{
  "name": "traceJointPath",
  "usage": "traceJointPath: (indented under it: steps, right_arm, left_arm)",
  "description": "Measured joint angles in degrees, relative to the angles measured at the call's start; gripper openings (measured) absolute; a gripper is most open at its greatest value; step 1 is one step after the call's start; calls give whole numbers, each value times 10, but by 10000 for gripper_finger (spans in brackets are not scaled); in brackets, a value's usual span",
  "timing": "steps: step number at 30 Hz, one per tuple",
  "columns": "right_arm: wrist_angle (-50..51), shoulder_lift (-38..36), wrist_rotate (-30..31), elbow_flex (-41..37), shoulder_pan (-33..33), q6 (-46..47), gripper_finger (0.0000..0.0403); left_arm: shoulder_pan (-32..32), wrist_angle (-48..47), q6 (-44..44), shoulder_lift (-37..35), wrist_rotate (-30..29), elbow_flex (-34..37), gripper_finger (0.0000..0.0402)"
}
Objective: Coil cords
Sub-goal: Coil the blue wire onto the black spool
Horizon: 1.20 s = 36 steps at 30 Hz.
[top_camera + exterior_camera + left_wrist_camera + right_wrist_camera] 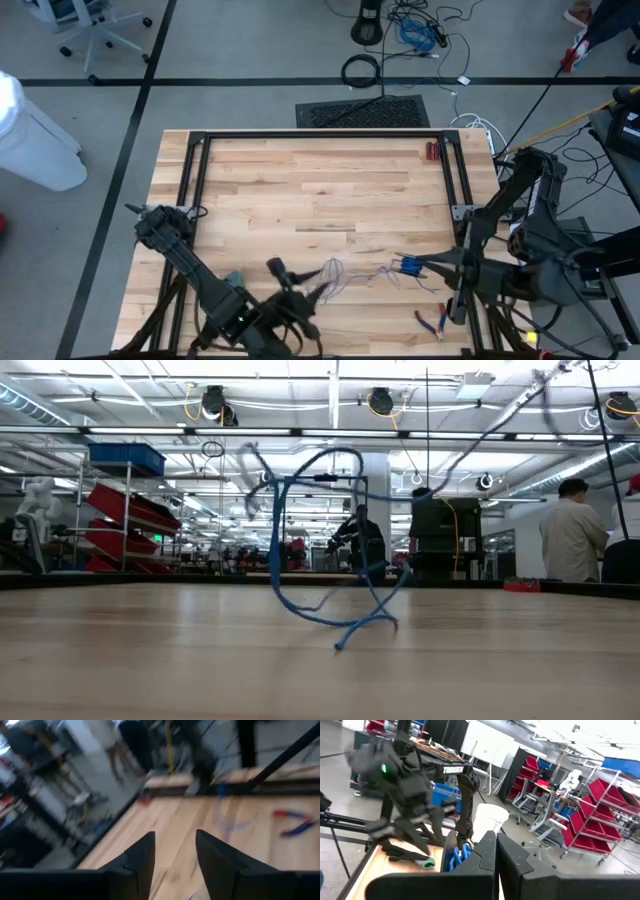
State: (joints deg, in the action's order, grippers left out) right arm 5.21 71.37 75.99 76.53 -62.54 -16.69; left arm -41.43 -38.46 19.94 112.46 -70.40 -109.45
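Observation:
A thin blue cord [345, 272] runs in loose loops above the table's near middle, ending in a blue bunch [408, 266] at my right gripper [415, 265], which is shut on it. In the low view the cord [285, 540] hangs in tall loops. My left gripper [175, 855] is open with nothing between its fingers. It stands raised near the table's front edge [300, 285], left of the cord, and points toward the table's right side. My right gripper holds the cord by a bunch of blue loops [456, 857] that shows right beside its shut fingers; the place of contact is hidden by the fingers. They come in level from the table's right side. The cord hangs below in slack loops, its lowest bend [345, 640] above the table.
Red-handled pliers [432, 322] lie near the front right corner, below my right gripper. A small red thing [430, 151] sits at the far right by the black frame [320, 135]. The far half of the wooden top is bare.

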Motion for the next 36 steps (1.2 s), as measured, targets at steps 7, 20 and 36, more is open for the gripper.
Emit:
traceJointPath:
  steps: [7,20,36]
  right_arm:
    - [0,0,-89,0,22,17,0]
    - [5,0,-119,0,23,28,0]
    - [2,7,-151,0,46,29,0]
  left_arm:
    - [25,363,-312,4,136,0,148]
    - [68,512,-433,25,251,0,148]
    - [84,568,-460,31,312,0,148]
